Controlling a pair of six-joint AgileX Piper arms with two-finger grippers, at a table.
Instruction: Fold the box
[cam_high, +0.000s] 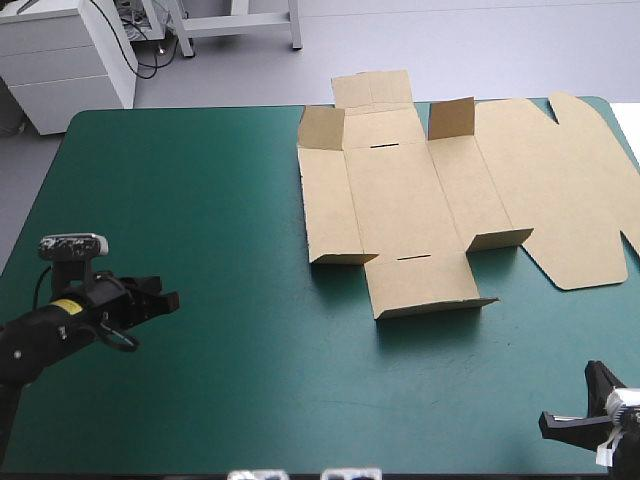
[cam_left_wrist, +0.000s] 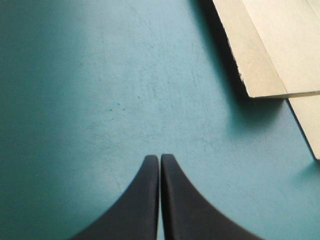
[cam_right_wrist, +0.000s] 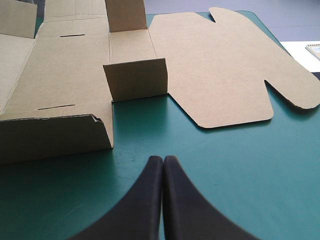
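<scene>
box (cam_high: 400, 200) is being borne flat on teal-green cover (cam_high: 200, 200), far right, w/ flaps raised; left gripper (cam_left_wrist: 160, 159) & right gripper (cam_right_wrist: 163, 160) are being held closed, empty.

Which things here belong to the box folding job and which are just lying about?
For the job: brown box, left end effector, right end effector, both shut.
Lying about: only the teal-green table cover.
</scene>
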